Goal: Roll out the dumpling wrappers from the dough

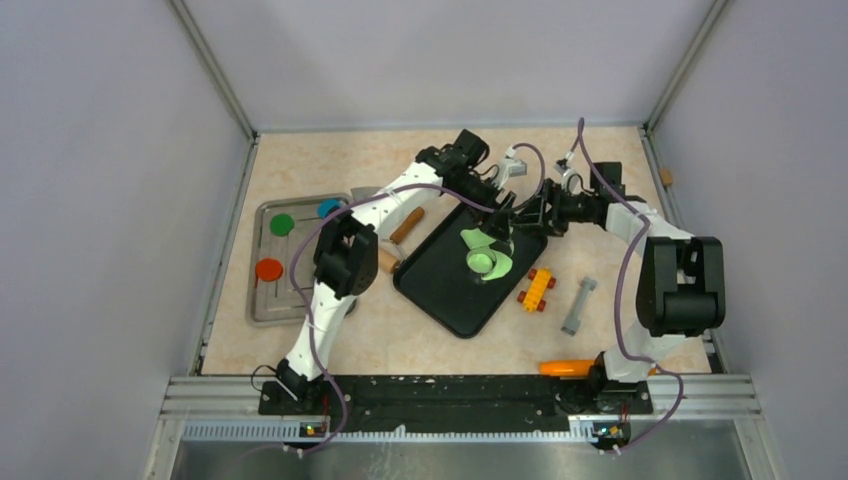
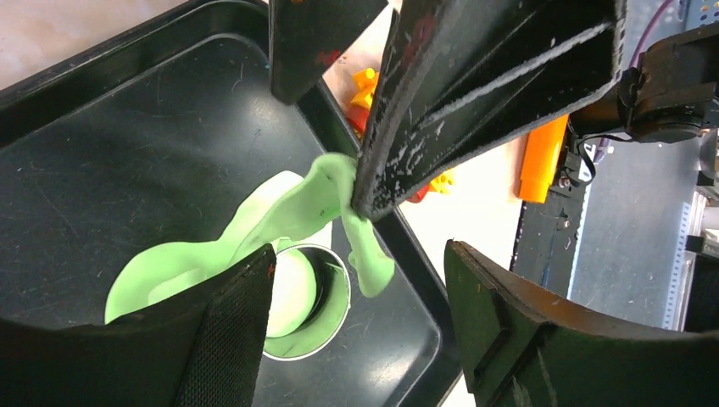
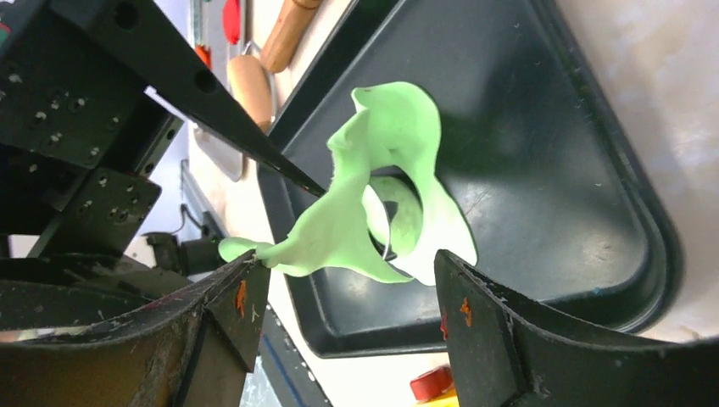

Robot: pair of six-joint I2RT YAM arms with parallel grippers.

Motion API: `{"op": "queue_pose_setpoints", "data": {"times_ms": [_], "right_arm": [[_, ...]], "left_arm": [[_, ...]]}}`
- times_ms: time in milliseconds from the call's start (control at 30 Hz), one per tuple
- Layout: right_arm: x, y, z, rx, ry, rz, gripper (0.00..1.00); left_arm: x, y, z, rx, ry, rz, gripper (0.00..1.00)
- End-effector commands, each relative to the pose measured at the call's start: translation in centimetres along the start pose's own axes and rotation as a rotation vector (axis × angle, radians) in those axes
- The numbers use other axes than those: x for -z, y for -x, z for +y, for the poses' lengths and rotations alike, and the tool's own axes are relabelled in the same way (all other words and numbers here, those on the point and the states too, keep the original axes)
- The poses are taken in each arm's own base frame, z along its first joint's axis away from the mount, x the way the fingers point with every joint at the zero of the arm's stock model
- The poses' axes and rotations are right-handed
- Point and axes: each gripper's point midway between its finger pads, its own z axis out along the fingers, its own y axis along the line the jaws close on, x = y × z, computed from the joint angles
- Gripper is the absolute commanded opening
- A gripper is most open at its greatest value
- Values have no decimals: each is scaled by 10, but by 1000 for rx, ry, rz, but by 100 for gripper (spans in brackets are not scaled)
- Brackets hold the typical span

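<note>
The bench [image 1: 300, 160] carries the black tray [image 1: 440, 290], which lies below both hands. The right hand [image 3: 348, 261] is released, with its jaws wide apart. The dough [image 3: 390, 119], a ragged strip, hangs between them, and its tail clings to the tip of one jaw. The long axis of the strip runs from that jaw down to the ring cutter [image 2: 335, 292] under the hand. The left hand [image 2: 358, 250], opposite, is also released, and one of its tips seems to touch the strip. The dumpling wrapper [image 2: 292, 292] lies inside the ring. I judge that the right hand is the nearer one for pulling the scrap away.
</note>
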Motion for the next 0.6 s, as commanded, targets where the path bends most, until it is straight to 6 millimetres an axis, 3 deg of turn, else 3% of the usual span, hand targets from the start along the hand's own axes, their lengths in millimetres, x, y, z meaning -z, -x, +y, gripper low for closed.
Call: {"op": "queue_pose_setpoints", "data": {"times_ms": [0,133,233,433,567], "right_arm": [[15,26,1,150,-113,-47,71],[12,26,-4,303,-197,9,69],[-5,24,2,390,-180,67,68],[-52,23,16,546,-160,158,74],[-83,18,10,629,-207,246,79]], "left_arm": [[50,36,-18,-73,73,-98,75],[94,24,-9,-36,159,-123,75],[121,-3,3,32,216,-122,74],[146,-69,12,258,240,-62,71],[158,-93,13,327,268,-83,69]]}}
